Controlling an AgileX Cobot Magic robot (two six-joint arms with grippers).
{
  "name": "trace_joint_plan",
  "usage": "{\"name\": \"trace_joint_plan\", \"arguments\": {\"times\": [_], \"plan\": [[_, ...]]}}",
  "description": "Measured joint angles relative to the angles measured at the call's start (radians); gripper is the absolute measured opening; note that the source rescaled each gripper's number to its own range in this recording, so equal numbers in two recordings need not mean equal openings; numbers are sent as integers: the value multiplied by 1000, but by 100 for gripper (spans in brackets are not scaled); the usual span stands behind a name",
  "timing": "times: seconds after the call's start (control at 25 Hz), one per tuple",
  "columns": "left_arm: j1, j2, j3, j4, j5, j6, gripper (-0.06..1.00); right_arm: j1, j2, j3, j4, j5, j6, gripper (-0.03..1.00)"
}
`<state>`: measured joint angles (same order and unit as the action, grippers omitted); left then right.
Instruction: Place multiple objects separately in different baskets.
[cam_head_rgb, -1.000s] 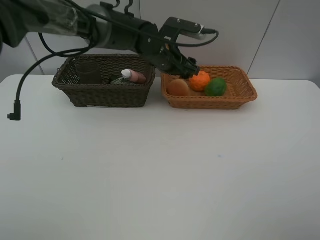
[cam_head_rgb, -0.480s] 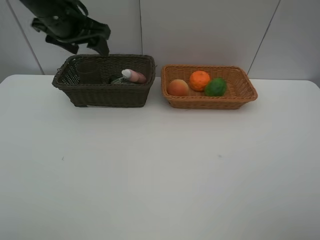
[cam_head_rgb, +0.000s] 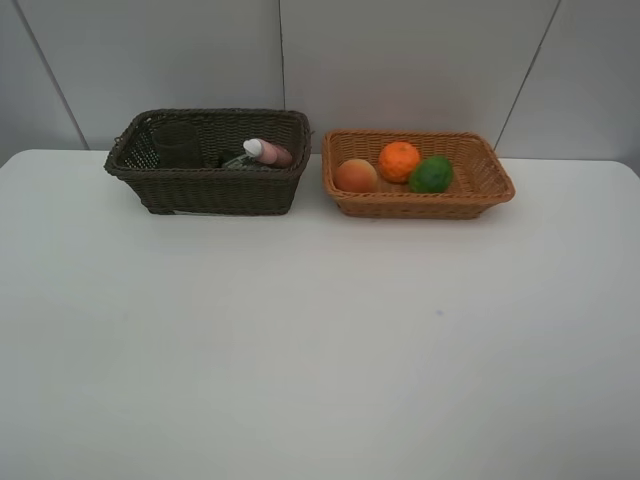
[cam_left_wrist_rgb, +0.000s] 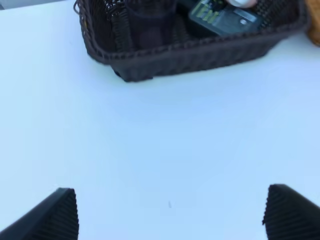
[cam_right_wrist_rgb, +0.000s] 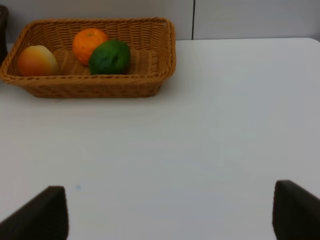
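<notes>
White tabletop (cam_head_rgb: 320, 340) is carrying two baskets (cam_head_rgb: 210, 160) along its far edge; both tools (cam_left_wrist_rgb: 170, 212) are hovering with jaws apart, gripping nothing.

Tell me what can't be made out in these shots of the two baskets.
- Pump bottle: high view shows almost none of it, hidden by the dark basket's wall; left wrist view blurs its label.
- Pink bottle: cut off by the left wrist frame edge.
- Cup: dim against the dark weave.
- Light basket: its end is cut off in the right wrist view.
- Both arms: outside the high view.
</notes>
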<state>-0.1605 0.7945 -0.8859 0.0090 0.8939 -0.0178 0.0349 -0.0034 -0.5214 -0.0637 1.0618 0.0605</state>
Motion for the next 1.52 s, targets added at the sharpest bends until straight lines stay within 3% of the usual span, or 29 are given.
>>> {"name": "trace_joint_plan", "arguments": {"times": [0.16,0.4,0.76,0.92,1.52], "plan": [[0,-227,21,-18,161,-1,96,0,0,0,0,0,0,63],[0,-481,69,-33,265,-1,96,0,0,0,0,0,0,63],[0,-694,305,-34,209,-1,96,0,0,0,0,0,0,63],[0,-755,349,-34,139,-1,96,0,0,0,0,0,0,63],[2,-785,379,-9,159,-8,96,0,0,0,0,0,0,63]]}}
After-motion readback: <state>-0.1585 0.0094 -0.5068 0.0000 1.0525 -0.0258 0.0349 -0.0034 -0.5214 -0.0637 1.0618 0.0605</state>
